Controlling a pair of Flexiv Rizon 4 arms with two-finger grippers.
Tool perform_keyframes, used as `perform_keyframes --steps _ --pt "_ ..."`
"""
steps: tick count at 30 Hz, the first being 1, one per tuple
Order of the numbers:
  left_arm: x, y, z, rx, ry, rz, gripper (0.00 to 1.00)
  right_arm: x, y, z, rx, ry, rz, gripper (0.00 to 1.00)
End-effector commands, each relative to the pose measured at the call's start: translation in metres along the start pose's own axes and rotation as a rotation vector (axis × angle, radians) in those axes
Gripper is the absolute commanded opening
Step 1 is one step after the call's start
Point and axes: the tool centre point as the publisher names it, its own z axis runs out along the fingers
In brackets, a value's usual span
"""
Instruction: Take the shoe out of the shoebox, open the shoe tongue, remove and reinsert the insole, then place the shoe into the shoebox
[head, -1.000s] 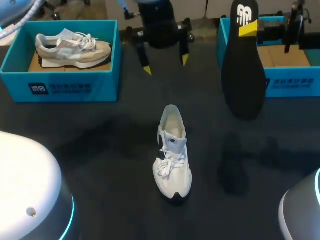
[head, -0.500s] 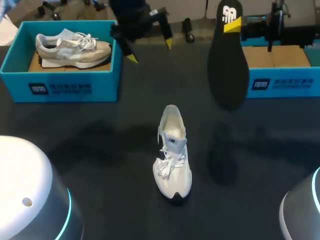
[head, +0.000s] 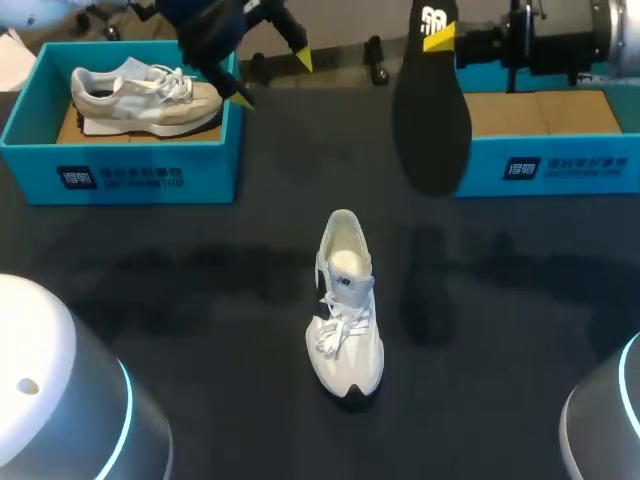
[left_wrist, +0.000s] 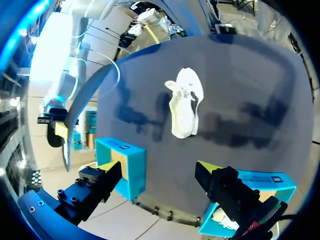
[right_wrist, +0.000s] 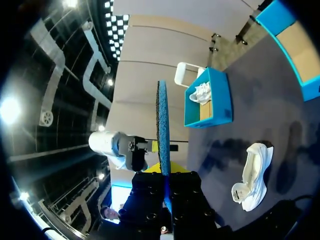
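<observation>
Insole (head: 432, 110) hangs black and narrow end up in the head view, pinched by the right gripper (head: 440, 40) beside the right shoebox (head: 560, 165). The white shoe (head: 345, 305) stands mid-table, outside both boxes. The left gripper (head: 272, 78) is spread and holds nothing, by the left shoebox (head: 120, 170), which holds a beige shoe (head: 145, 95). The left wrist view shows those parted fingers high up, with the white shoe farther off. The right wrist view shows the insole edge-on, clamped between the fingers.

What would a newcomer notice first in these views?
The black insole hangs upright from the right gripper, in the air in front of the right shoebox. Next, the white shoe stands alone in the middle of the table, and a beige shoe lies in the left shoebox.
</observation>
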Motion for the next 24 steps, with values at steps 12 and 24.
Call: perform_keyframes --steps 12,24 --pt "0.004 -0.002 0.002 -0.005 -0.143 0.002 1.00 0.000 0.005 0.004 0.006 -0.002 0.000 0.00" --pt "0.001 0.000 -0.010 -0.035 -0.294 0.029 1.00 0.000 0.005 0.004 0.006 -0.002 0.000 0.00"
